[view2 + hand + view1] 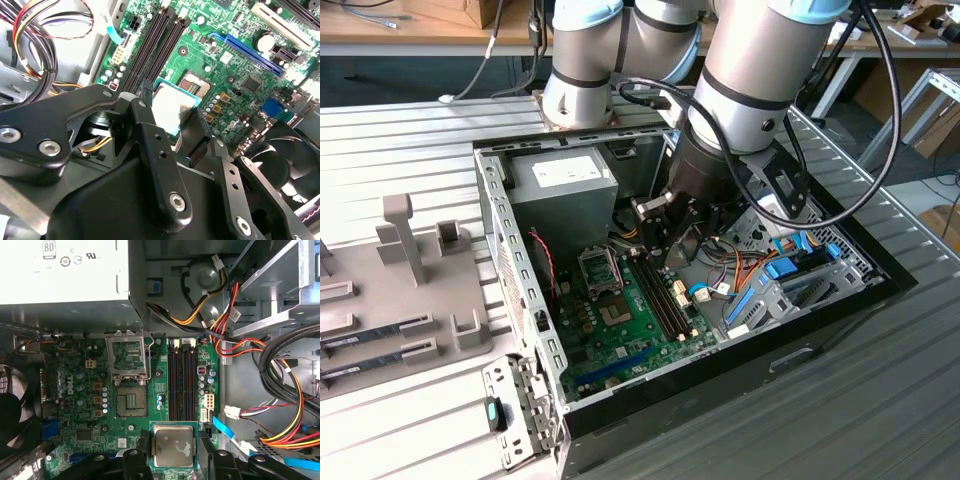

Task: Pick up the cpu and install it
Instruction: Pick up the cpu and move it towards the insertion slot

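gripper point(173, 449) squeezes cpu point(173, 440) by two edges | open socket point(129, 402) lies beyond its fingertips, apart | risk: cpu slips or tips, lands crooked, bends tiny pins

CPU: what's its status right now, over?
Gripper shut on cpu, above the motherboard. Not yet in socket; socket lid raised.

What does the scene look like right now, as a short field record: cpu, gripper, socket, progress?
cpu: small flat square chip, silver-grey top, thin green edge; held off the board, apart from the socket
gripper: shut on the cpu, over the green motherboard
socket: empty; silver-grey metal hinged lid raised open
progress: picked up, not yet installed
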